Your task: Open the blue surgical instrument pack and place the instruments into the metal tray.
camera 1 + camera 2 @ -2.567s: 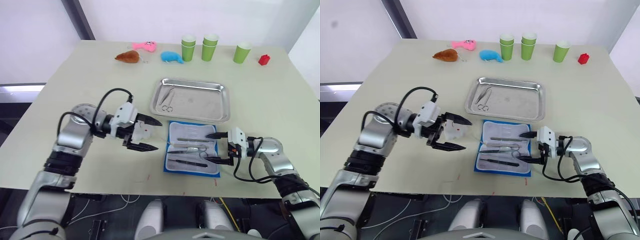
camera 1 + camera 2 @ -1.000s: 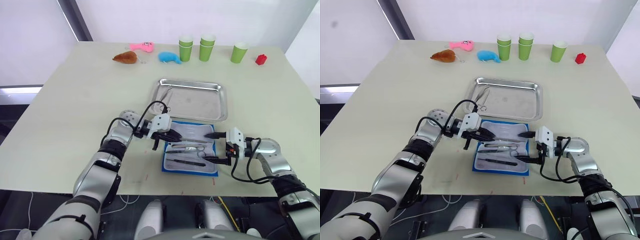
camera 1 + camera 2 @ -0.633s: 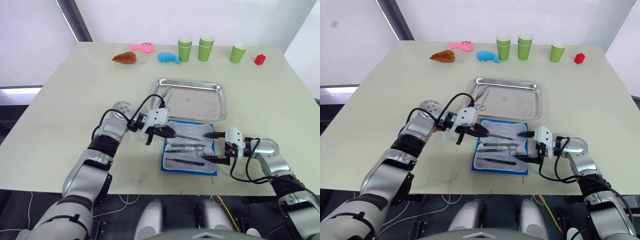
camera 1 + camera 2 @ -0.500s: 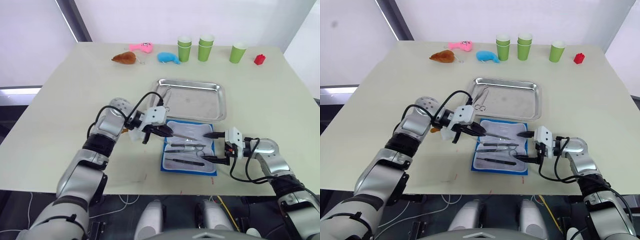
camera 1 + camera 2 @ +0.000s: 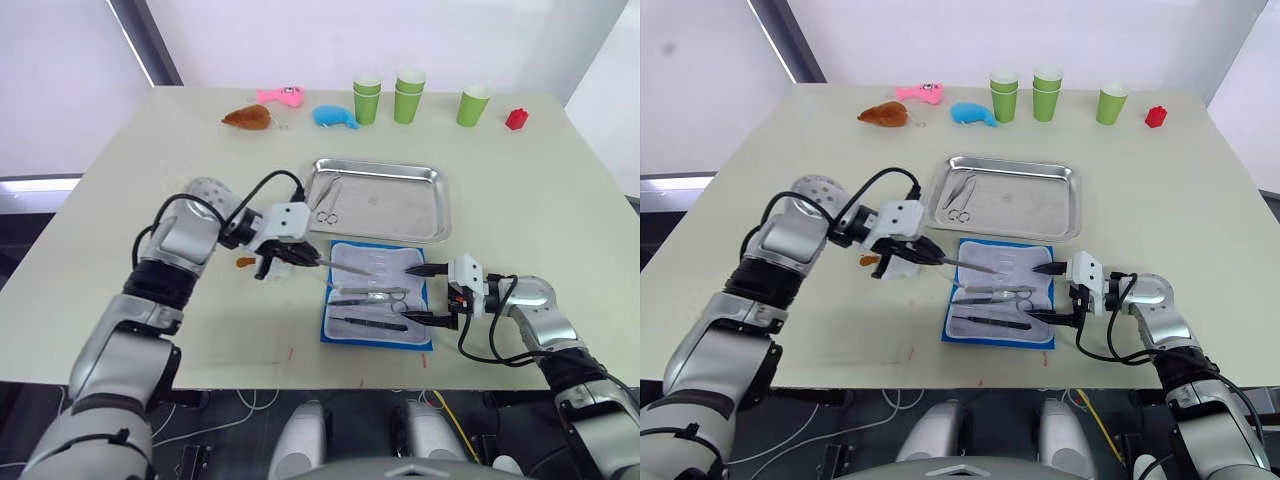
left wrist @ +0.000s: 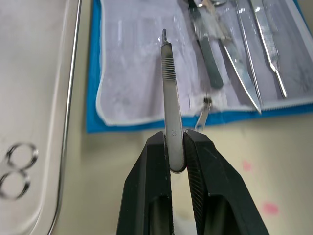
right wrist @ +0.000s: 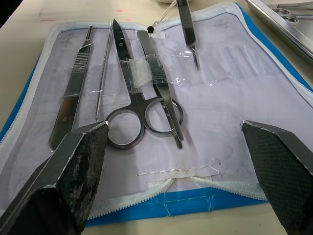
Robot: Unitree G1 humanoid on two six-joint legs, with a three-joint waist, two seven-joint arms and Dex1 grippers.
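The flat blue fabric instrument pack [image 5: 379,295] lies open on the pale surface [image 5: 540,190], its pale grey lining up, just in front of the shallow shiny steel tray [image 5: 378,198]. The left tool [image 6: 176,157] is clenched on a slim flat steel handle [image 6: 169,98], gripped at its blunt end; the handle projects out past the fingertips over the pack's far-left part, above the lining. In the head views the same handle [image 5: 968,265] points from the left tool toward the pack, over the far-left part of its lining. Four further instruments lie on the lining: ring-handled steel scissors [image 7: 128,98], a flat scalpel-type handle [image 7: 74,88], a thin steel probe [image 7: 103,71] and slim forceps [image 7: 161,93], set side by side, the scissors and forceps held under a clear strap. The right tool [image 5: 425,293] stands released, its two black fingers spread wide, one at each side of the pack's right edge and resting low by the surface. Inside the tray, at its left end, lie a pair of small ring-handled scissors [image 5: 328,205]. Along the far edge of the surface stand green paper cups [image 5: 405,95], a small red block [image 5: 516,119], a blue whale toy [image 5: 335,116], a pink toy [image 5: 280,96] and a brown toy [image 5: 246,117], well apart from the pack.
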